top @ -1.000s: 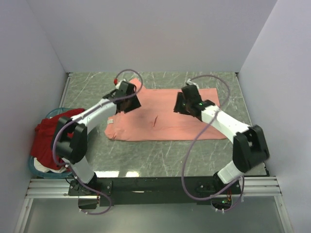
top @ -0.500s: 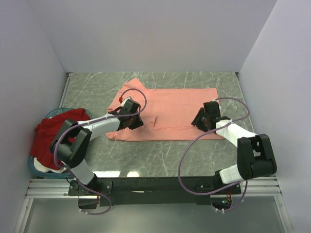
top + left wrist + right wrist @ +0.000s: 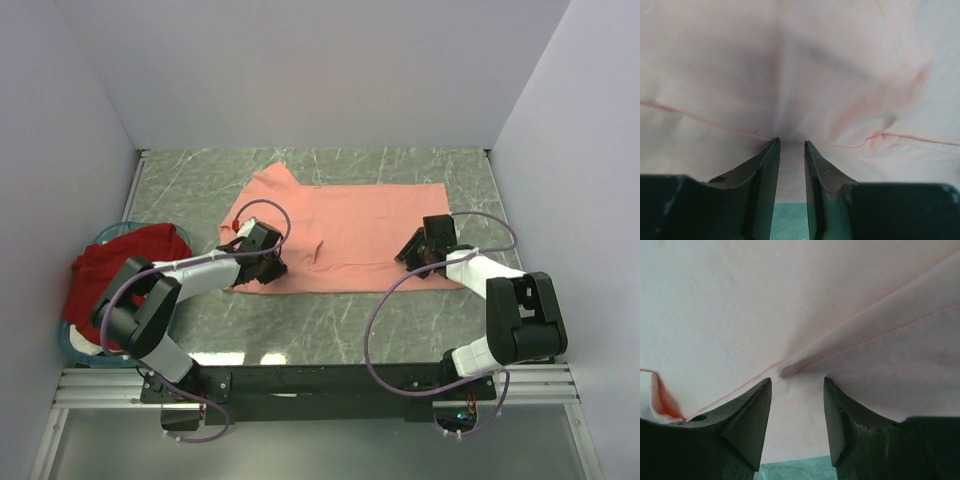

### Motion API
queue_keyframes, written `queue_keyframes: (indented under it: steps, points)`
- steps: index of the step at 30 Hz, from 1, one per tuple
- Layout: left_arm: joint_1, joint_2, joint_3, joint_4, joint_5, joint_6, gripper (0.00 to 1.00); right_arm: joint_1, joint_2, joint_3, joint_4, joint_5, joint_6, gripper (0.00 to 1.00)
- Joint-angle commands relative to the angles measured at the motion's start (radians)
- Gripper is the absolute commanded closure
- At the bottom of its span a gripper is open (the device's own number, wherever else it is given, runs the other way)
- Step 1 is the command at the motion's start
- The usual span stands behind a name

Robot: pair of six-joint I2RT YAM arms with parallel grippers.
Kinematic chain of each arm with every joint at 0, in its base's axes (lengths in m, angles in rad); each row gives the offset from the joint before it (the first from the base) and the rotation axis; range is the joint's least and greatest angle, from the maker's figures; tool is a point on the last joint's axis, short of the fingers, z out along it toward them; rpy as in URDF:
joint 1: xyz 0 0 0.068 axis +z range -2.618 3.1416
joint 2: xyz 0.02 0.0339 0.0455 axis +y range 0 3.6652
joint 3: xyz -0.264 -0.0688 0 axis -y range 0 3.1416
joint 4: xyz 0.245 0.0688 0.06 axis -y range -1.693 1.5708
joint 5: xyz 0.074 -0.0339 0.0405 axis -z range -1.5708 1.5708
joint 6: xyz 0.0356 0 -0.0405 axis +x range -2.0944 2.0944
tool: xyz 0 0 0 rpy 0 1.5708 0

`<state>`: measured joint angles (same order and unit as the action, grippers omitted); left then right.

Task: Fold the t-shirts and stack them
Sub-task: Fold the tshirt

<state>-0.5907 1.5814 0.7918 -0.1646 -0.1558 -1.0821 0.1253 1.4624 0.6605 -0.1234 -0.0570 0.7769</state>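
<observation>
The salmon-pink t-shirt point(image 3: 350, 225) lies spread flat across the middle of the table, one sleeve pointing to the far left. My left gripper point(image 3: 265, 262) is low at the shirt's near-left edge. In the left wrist view its jaws point(image 3: 791, 141) stand close together, with a small gap between them over pink cloth. My right gripper point(image 3: 415, 250) rests at the near-right edge. There the jaws point(image 3: 796, 380) stand apart over flat cloth, with a small ridge of fabric just past the tips. The dark red t-shirt point(image 3: 125, 265) sits bunched in the basket at the left.
The teal round basket point(image 3: 72, 345) stands against the left wall, partly off the table's edge. Grey marbled table point(image 3: 330, 320) shows between the shirt and the arm bases. White walls close in the left, back and right sides.
Both grippers have come back from the shirt's middle to its near edge and dropped low. The left jaws have narrowed over the cloth. The right jaws have kept their gap.
</observation>
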Motion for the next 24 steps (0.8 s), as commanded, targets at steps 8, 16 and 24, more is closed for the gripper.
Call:
queue_keyframes:
  steps: [8, 16, 24]
  points:
    - [-0.004, -0.165, -0.173, -0.075, -0.013, -0.082, 0.67, -0.004, -0.158, -0.147, -0.147, -0.015, 0.061, 0.47]
    - [-0.015, -0.339, -0.314, -0.104, -0.005, -0.130, 0.67, -0.004, -0.325, -0.262, -0.189, -0.043, 0.059, 0.47]
    - [-0.021, -0.503, -0.306, -0.205, -0.013, -0.122, 0.67, -0.004, -0.497, -0.259, -0.283, -0.060, 0.029, 0.48]
